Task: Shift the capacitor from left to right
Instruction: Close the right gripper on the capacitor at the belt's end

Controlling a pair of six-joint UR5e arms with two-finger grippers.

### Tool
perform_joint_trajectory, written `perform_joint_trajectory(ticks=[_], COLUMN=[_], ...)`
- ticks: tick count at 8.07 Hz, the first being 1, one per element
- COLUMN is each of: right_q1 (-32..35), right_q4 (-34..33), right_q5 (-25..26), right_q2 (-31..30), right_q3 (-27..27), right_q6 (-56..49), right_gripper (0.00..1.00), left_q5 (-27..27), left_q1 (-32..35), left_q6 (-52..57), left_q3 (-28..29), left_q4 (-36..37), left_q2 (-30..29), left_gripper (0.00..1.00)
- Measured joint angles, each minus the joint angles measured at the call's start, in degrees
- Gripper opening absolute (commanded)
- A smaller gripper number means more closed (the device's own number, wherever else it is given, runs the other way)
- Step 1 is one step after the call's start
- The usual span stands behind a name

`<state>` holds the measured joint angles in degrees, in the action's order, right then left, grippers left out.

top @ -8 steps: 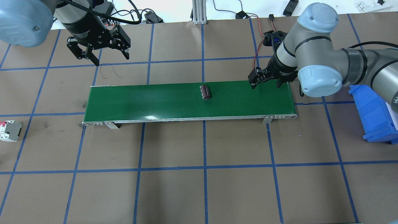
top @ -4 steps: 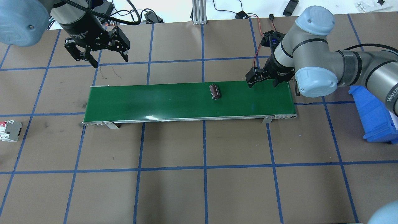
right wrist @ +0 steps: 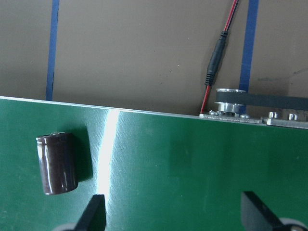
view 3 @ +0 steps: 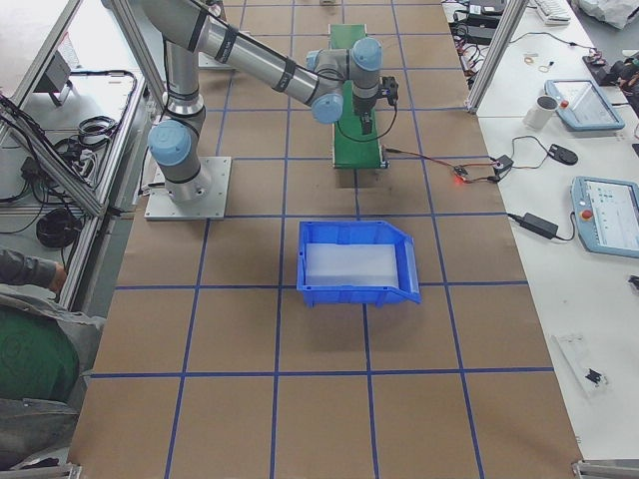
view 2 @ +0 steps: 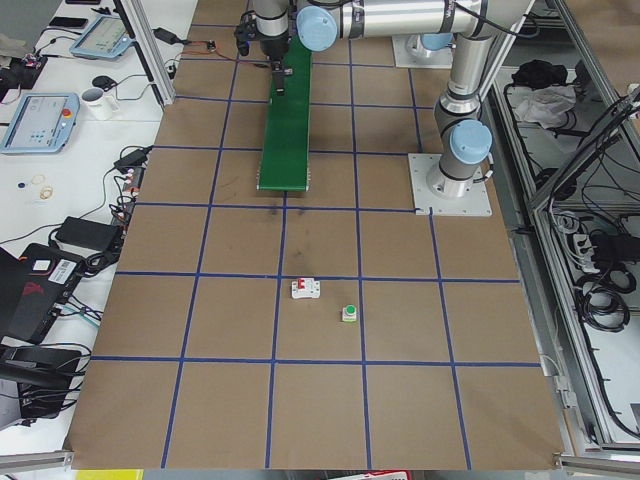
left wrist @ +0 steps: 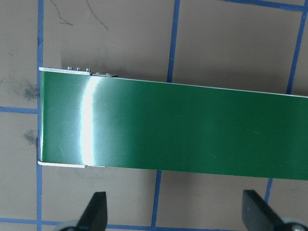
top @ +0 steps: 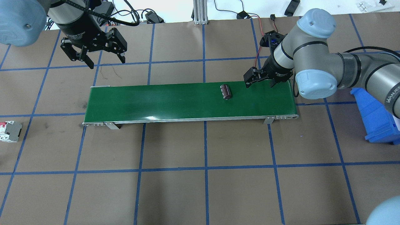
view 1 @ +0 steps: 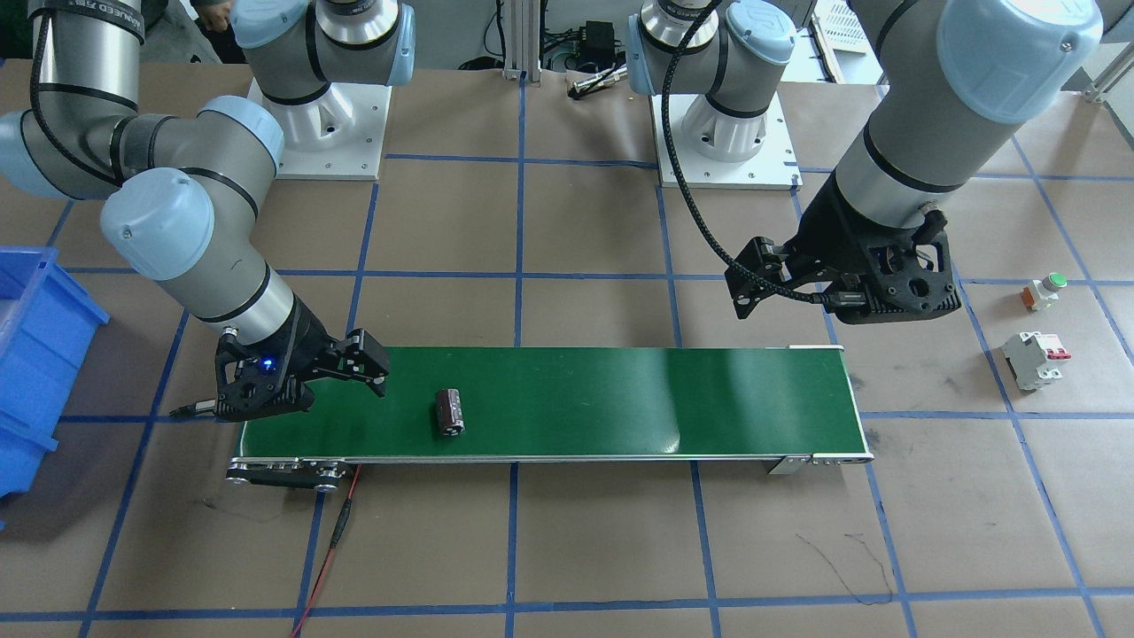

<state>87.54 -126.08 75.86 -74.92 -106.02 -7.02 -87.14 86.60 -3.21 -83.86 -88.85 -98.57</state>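
The capacitor (top: 225,91), a stubby dark brown cylinder, lies on its side on the green conveyor belt (top: 156,101), right of the middle. It also shows in the front view (view 1: 449,412) and in the right wrist view (right wrist: 57,163). My right gripper (top: 260,83) is open and empty, low over the belt's far right end, a short way right of the capacitor. The right wrist view shows its fingertips (right wrist: 94,211) spread, with the capacitor to the left of them. My left gripper (top: 107,61) is open and empty, raised beyond the belt's left end.
A blue bin (top: 378,118) stands on the table to the right of the belt. A white breaker with red switches (top: 9,131) lies at the left edge, with a green-capped push button (view 1: 1045,290) near it. A red-black cable (right wrist: 211,72) runs off the belt's right end.
The capacitor has travelled to the right along the belt, towards my right gripper. My left gripper has moved slightly to the left. My right gripper has shifted slightly left.
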Motion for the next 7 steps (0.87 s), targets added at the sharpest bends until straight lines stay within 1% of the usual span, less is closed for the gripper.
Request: perform_joint_trajectory(ticks=[7], right_q1=[0.00], right_q4=[-0.22], right_q5=[0.20], right_q2=[0.79], right_q3=[-0.44], right_q6=[-0.01], right_gripper=[0.97], left_q5=[-0.31], left_q1=[-0.08], left_q6=[0.66], left_q3=[0.01], left_q4=[-0.01], left_q2=[0.05], left_gripper=[1.00])
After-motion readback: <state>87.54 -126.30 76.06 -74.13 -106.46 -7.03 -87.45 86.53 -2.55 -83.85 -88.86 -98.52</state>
